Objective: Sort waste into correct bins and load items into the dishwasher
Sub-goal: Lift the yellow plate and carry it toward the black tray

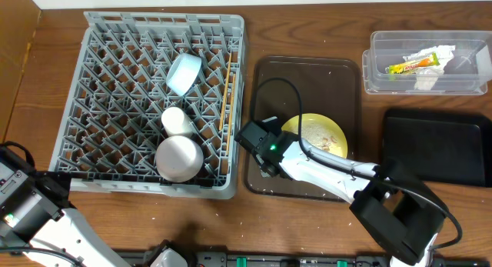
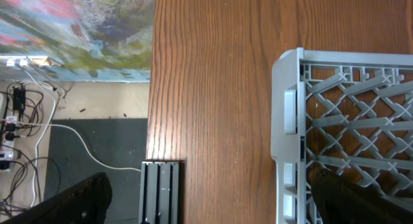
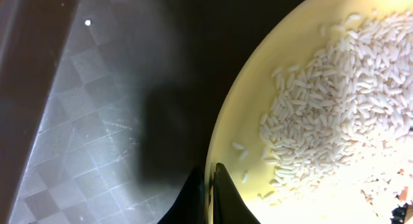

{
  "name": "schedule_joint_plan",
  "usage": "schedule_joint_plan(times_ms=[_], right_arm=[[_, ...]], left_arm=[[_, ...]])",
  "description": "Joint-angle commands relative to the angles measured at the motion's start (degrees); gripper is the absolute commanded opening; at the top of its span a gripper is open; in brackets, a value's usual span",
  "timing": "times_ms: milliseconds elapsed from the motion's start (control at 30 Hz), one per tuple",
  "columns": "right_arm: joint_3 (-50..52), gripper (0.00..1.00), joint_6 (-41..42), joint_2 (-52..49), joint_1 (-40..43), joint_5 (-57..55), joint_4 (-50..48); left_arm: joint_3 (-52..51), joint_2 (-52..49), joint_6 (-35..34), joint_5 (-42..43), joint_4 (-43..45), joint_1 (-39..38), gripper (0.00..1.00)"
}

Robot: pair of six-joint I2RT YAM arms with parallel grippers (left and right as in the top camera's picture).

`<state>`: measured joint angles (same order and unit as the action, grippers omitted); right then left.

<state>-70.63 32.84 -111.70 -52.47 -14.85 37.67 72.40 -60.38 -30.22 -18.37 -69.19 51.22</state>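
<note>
The yellow plate (image 1: 319, 135) lies in the dark-brown tray (image 1: 304, 75) with pale rice crumbs (image 3: 342, 88) on it. My right gripper (image 1: 269, 148) is shut on the plate's left rim (image 3: 232, 127), one finger on each side. The grey dish rack (image 1: 100, 36) holds the light-blue saucer (image 1: 184, 73), cream cup (image 1: 177, 121), pale bowl (image 1: 179, 158) and chopsticks (image 1: 226, 90). The clear tub (image 1: 377, 67) holds the wrapper (image 1: 411, 65) and white napkin (image 1: 430, 80). My left gripper (image 2: 213, 201) is open and empty over the table beside the rack's corner (image 2: 290, 88).
The shallow black bin (image 1: 434, 148) sits at the right, below the clear tub. The tray's checkered floor (image 3: 77, 121) shows left of the plate. The table's edge, a metal rail (image 2: 160, 192) and floor cables lie left of the left gripper.
</note>
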Motion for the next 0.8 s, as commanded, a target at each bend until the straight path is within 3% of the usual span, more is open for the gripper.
schedule_joint_plan(times_ms=[0, 367, 767], right_arm=[[0.4, 0.01, 0.5, 0.3, -1.3, -2.0, 0.3], [-6.3, 0.01, -2.1, 0.3, -1.3, -6.3, 3.5], [-13.3, 0.01, -2.0, 0.3, -1.2, -12.1, 14.9]], left_arm=[[1.0, 0.2, -0.5, -0.7, -0.2, 0.2, 1.0], [1.0, 0.2, -0.5, -0.8, -0.2, 0.2, 1.0], [1.0, 0.2, -0.5, -0.7, -0.2, 0.2, 1.0]])
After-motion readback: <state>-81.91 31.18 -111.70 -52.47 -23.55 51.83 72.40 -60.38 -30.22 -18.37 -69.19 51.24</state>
